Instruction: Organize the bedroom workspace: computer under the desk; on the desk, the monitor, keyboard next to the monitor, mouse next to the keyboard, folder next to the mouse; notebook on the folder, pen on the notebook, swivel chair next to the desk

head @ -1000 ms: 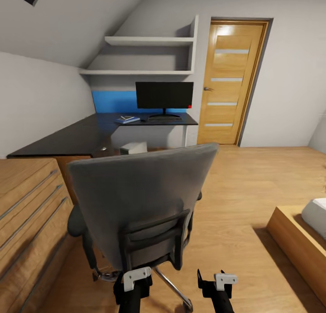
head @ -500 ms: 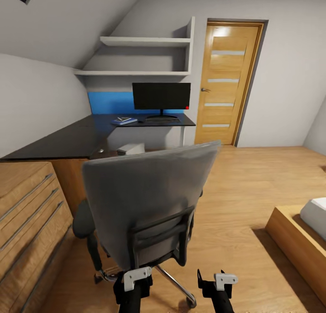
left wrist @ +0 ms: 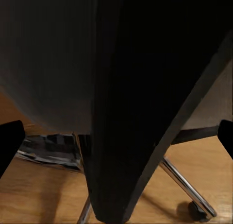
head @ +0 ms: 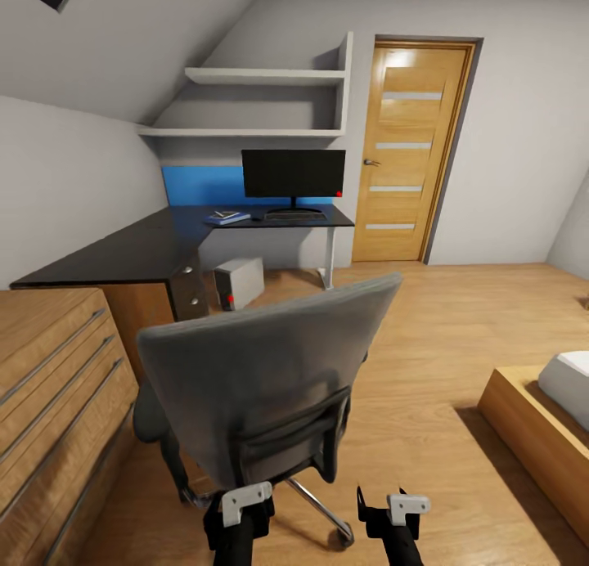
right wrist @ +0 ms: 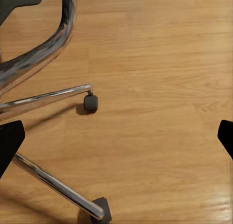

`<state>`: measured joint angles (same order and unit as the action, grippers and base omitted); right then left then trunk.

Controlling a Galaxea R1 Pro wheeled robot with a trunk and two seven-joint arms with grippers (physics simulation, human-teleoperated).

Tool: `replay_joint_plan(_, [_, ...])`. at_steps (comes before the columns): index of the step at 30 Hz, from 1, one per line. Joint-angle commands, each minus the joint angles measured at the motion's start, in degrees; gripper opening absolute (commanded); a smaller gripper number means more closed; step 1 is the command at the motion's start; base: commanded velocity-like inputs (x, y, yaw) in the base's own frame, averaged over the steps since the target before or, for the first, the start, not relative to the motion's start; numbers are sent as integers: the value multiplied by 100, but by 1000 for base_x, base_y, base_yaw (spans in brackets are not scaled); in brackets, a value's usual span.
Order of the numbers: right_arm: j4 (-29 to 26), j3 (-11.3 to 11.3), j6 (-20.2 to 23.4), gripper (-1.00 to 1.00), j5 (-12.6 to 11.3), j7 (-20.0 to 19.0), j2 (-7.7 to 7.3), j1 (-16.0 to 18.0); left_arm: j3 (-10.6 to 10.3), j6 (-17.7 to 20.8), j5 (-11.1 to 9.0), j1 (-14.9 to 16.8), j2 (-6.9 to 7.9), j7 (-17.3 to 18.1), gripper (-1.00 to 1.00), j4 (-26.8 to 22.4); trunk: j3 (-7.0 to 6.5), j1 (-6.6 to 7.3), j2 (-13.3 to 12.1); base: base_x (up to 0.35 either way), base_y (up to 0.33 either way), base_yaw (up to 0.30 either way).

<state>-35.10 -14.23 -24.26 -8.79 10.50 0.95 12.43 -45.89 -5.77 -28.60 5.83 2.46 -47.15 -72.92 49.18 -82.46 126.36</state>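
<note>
Chair [head: 262, 386] stands directly ahead of the left gripper, its grey back turned to the robot and leaning a little to the robot's left, so the coming move reads as a forward push to bring it beside the desk. Left gripper [head: 243, 505] sits low, just behind the chair's back support, and in the left wrist view that dark back [left wrist: 121, 88] looms right in front, with a fingertip [left wrist: 9, 141] at either edge of the picture and nothing between them: the fingers are spread wide. Right gripper [head: 397, 507] hangs off to the right of the chair, over bare floor [head: 442, 361]; its wrist view looks down on the chrome legs [right wrist: 53, 95] and castors of the star base, fingers likewise wide and empty. So the left arm is the nearer one to the chair, close to touching; whether it actually touches I cannot tell. A light wood drawer unit [head: 49, 378] flanks the chair on the left, a bed [head: 540, 411] corner on the right. Beyond the chair the black L-shaped surface [head: 139, 251] runs back to the far wall, with the computer [head: 239, 282] on the floor under it. On the far end stand the monitor [head: 293, 173], a keyboard [head: 293, 216] at its foot, and the blue folder [head: 227, 217] with something small stacked on it. The mouse and pen are too small to make out. A wooden door [head: 413, 149] closes the view.
</note>
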Motion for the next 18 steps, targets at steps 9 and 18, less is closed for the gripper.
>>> replay_joint_plan(9, [5, -39, -26, 100, -61, 40, -13, 5, -9, -56, -40, 9, 9, -16, 100, -3, 5, 2, 3, -153, 0, 0])
replay_joint_plan(18, [10, -42, -26, 100, -61, 40, -16, 6, -8, -56, -40, 10, 9, -19, 100, -3, 5, 2, 3, -245, 0, 0])
